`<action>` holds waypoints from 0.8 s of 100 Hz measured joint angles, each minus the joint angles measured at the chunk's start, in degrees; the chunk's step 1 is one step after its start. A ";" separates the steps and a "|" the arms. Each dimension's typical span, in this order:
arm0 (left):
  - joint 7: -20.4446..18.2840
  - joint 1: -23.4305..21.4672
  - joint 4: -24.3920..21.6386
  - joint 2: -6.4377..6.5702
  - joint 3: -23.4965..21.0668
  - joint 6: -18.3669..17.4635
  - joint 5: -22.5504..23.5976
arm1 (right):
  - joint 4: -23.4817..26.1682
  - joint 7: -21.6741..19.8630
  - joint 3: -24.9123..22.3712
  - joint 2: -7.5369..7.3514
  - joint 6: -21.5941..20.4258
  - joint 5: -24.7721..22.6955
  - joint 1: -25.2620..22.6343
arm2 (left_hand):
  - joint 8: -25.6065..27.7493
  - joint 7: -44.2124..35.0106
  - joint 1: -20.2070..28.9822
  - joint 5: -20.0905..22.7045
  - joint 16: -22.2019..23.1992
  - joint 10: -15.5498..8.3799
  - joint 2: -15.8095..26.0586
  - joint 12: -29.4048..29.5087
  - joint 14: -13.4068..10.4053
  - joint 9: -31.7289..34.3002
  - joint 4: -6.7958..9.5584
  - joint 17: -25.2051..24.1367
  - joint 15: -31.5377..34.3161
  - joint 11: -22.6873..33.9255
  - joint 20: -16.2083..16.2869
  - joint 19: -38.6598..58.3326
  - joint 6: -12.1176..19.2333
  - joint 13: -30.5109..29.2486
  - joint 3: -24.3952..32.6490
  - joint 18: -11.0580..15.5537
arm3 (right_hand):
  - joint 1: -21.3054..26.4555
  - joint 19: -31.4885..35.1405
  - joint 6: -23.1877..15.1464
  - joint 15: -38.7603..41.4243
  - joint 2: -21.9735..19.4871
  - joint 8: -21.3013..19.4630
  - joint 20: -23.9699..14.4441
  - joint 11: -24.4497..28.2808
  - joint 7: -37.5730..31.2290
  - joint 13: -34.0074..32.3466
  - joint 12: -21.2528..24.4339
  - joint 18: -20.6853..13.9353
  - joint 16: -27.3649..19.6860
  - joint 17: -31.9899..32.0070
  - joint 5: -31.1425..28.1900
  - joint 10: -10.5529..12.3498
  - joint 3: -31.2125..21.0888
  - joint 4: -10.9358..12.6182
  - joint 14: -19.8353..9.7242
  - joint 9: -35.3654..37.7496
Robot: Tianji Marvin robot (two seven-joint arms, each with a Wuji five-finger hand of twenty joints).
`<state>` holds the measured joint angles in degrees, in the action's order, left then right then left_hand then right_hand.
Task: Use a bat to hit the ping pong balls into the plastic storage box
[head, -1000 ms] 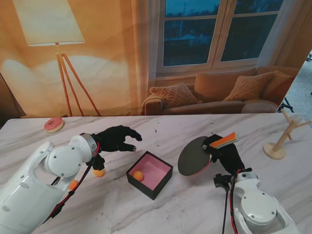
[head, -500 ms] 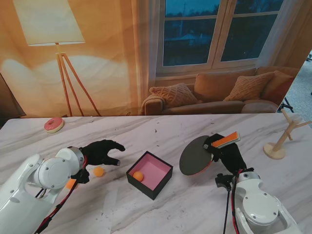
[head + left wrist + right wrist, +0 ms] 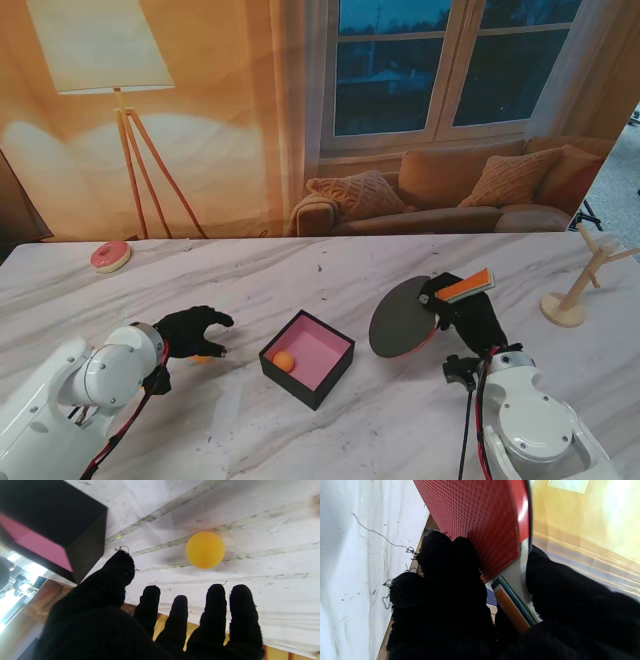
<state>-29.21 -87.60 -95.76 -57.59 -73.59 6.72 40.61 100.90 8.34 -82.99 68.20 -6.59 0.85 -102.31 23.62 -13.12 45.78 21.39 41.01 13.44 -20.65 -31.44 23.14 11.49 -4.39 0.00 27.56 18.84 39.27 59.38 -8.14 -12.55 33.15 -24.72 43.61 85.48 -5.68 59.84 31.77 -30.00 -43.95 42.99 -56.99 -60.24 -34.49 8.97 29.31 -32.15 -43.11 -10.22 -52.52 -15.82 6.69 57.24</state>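
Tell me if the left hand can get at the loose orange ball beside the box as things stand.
Probably yes. The left hand is open right over the ball, fingers apart, nothing between them; the box sits off to the right.

Left hand (image 3: 190, 328) low, fingers spread, right hand (image 3: 467, 315) raised, fingers clenched

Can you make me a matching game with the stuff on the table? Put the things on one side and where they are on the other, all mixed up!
Things:
1. bat
2. donut
3. wooden rack
4. ball in the box

Places:
A. far left part of the table
B. on the pink floor of the storage box
C. held in the right robot hand
D. right edge of the table

Pairs: 1-C, 2-A, 3-D, 4-B
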 measured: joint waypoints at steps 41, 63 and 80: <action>4.02 2.29 6.92 -0.11 3.82 0.55 2.19 | -0.08 0.33 -0.03 0.02 0.83 -0.21 0.06 | 2.30 -6.69 -0.09 -1.24 5.71 0.06 -2.95 -10.55 3.36 -0.76 0.75 9.48 12.60 3.50 5.12 13.15 0.53 -7.02 13.67 3.39 | 0.00 0.02 0.00 0.02 -0.01 -0.01 0.00 0.03 -0.02 0.00 0.00 0.00 0.00 0.00 0.00 0.00 0.02 0.00 0.00 0.00; 5.65 3.26 8.25 -0.24 5.11 -0.09 3.88 | -0.04 0.39 0.00 0.04 1.35 -0.16 0.09 | 6.19 -17.02 0.25 -1.16 9.68 1.01 -5.10 -16.19 1.00 -0.65 0.76 21.17 24.12 15.42 7.07 20.42 0.50 -16.99 18.40 4.89 | 0.00 0.04 0.00 0.14 -0.02 -0.01 0.00 0.03 -0.02 0.00 0.00 0.00 0.00 0.00 0.00 0.00 0.03 0.00 0.00 0.00; 7.48 3.50 9.01 -0.46 5.69 -0.71 5.35 | 0.07 0.53 0.03 0.06 1.84 -0.14 0.04 | 10.94 -25.75 1.59 1.37 10.85 2.03 -6.61 -17.51 -1.30 0.68 0.79 28.16 30.24 21.11 3.62 26.21 -0.18 -22.67 21.53 6.55 | 0.00 0.18 0.00 0.48 -0.02 -0.01 0.00 0.08 -0.03 0.00 0.00 0.00 0.00 0.01 0.00 0.00 0.03 0.00 0.00 0.00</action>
<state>-21.73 -84.11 -86.75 -58.04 -67.89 6.00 45.96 100.97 8.87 -82.96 68.26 -4.74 0.71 -102.27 34.56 -38.87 47.37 22.76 51.86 15.47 -27.27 -48.94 21.84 12.16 -3.60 28.16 57.80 39.95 42.89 85.59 -8.32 -35.22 54.68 -18.17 43.61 85.66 -5.68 60.33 31.75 -30.01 -43.95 43.07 -57.02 -60.24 -34.49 8.97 29.31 -32.14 -43.11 -10.23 -52.49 -15.82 6.69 57.24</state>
